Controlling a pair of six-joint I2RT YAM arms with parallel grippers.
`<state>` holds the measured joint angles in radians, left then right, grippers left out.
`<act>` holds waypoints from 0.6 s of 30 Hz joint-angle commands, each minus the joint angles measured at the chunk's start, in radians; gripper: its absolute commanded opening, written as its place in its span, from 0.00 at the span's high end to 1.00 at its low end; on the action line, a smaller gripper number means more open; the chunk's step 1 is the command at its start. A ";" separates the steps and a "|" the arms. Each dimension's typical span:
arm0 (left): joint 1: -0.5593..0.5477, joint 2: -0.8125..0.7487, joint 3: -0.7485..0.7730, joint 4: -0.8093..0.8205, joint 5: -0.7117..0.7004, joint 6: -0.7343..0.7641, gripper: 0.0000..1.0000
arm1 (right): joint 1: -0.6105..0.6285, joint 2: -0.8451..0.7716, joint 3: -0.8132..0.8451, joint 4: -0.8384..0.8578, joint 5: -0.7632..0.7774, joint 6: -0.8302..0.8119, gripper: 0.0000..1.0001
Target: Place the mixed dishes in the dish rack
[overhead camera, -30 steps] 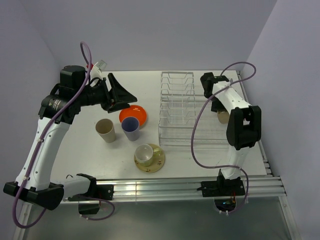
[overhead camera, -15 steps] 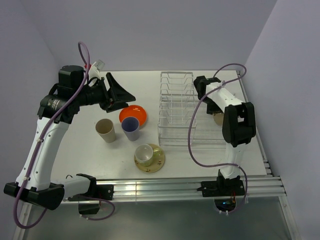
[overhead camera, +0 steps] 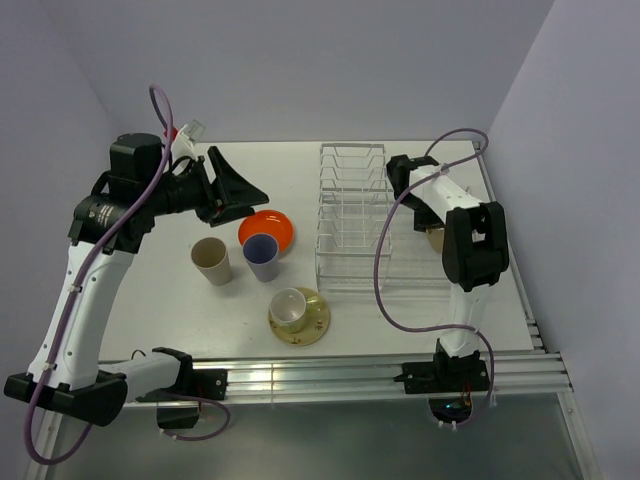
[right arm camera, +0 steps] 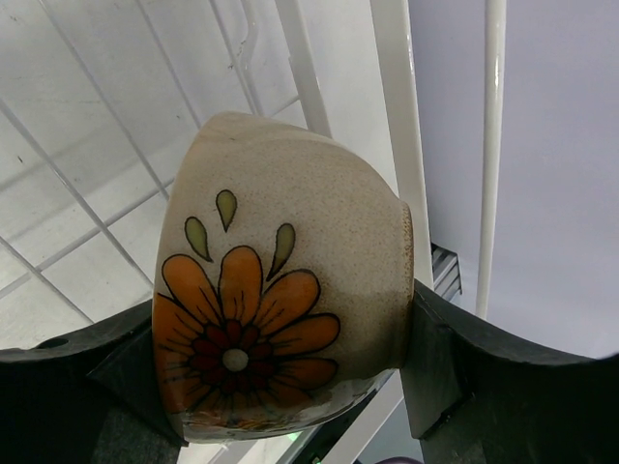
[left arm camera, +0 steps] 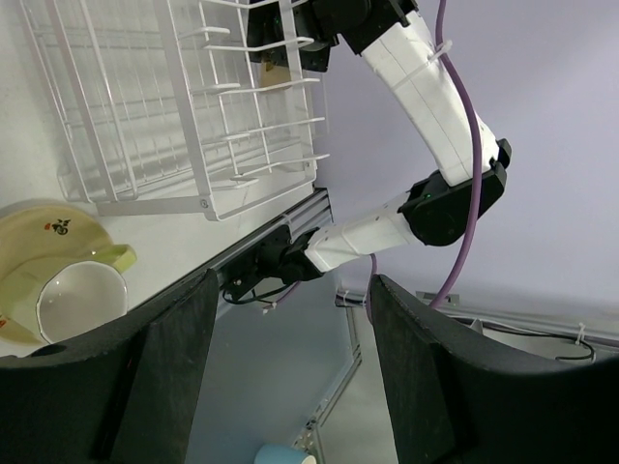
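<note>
Nearest the arms' bases, the cream-yellow saucer point(overhead camera: 318, 322) lies on the table point(overhead camera: 400, 320) with the pale yellow-green cup point(overhead camera: 288, 308) standing upright on it. A little farther and to the left, the tan cup point(overhead camera: 211, 261) and the lavender cup point(overhead camera: 262, 256) stand side by side, mouths up. The lavender one sits at the near edge of the orange plate point(overhead camera: 272, 226) and seems to touch it. Right of these stands the dish rack point(overhead camera: 352, 215), its basket section nearer and its upright plate slots running to the far side. The left gripper point(left arm camera: 295, 319) hovers above the table, left of and just beyond the orange plate. Its fingers are spread wide with nothing between them, well apart from every dish. The right gripper point(right arm camera: 280, 387) is at the rack's right side, pinching the off-white bowl point(right arm camera: 280, 309) between both pads, the bowl's orange flower facing the wrist camera. Rack wires run close behind the bowl. The arm hides most of it from above, so it cannot be told whether it hangs over the basket or just outside it.
</note>
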<state>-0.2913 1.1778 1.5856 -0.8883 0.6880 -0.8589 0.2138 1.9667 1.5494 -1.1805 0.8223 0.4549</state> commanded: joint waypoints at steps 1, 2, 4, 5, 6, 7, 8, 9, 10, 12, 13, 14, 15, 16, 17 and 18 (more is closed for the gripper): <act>0.004 -0.030 -0.013 0.029 0.021 -0.002 0.30 | 0.032 -0.048 -0.008 0.001 0.014 0.025 0.25; 0.004 -0.035 -0.022 0.034 0.022 -0.008 0.30 | 0.035 -0.049 -0.017 0.002 0.006 0.027 0.20; 0.004 -0.038 -0.035 0.048 0.028 -0.014 0.30 | 0.039 -0.060 -0.029 0.001 -0.006 0.028 0.15; 0.004 -0.041 -0.038 0.051 0.028 -0.018 0.30 | 0.044 -0.063 -0.043 0.002 -0.012 0.030 0.12; 0.004 -0.043 -0.041 0.055 0.028 -0.022 0.30 | 0.047 -0.072 -0.052 0.005 -0.020 0.028 0.10; 0.004 -0.044 -0.045 0.061 0.033 -0.025 0.30 | 0.053 -0.080 -0.060 0.013 -0.028 0.025 0.06; 0.004 -0.046 -0.047 0.063 0.033 -0.028 0.30 | 0.055 -0.084 -0.074 0.018 -0.032 0.027 0.05; 0.004 -0.047 -0.049 0.066 0.033 -0.029 0.30 | 0.056 -0.098 -0.078 0.021 -0.044 0.028 0.05; 0.004 -0.050 -0.052 0.066 0.031 -0.029 0.30 | 0.056 -0.106 -0.083 0.027 -0.054 0.028 0.04; 0.004 -0.055 -0.058 0.074 0.036 -0.038 0.30 | 0.056 -0.124 -0.091 0.033 -0.072 0.024 0.03; 0.004 -0.058 -0.067 0.078 0.038 -0.042 0.30 | 0.056 -0.129 -0.089 0.038 -0.084 0.022 0.03; 0.004 -0.063 -0.072 0.084 0.039 -0.046 0.30 | 0.056 -0.135 -0.089 0.042 -0.097 0.015 0.03; 0.004 -0.064 -0.075 0.087 0.039 -0.051 0.30 | 0.056 -0.146 -0.086 0.044 -0.104 0.013 0.02; 0.004 -0.067 -0.078 0.089 0.039 -0.052 0.30 | 0.056 -0.150 -0.086 0.048 -0.132 0.010 0.02; 0.004 -0.069 -0.079 0.091 0.039 -0.055 0.30 | 0.056 -0.155 -0.086 0.051 -0.146 0.001 0.02; 0.004 -0.070 -0.081 0.092 0.038 -0.057 0.30 | 0.056 -0.166 -0.086 0.051 -0.155 -0.001 0.02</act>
<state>-0.2913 1.1381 1.5082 -0.8516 0.7033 -0.9043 0.2535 1.8763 1.4567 -1.1561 0.7116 0.4507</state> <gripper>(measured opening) 0.700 0.976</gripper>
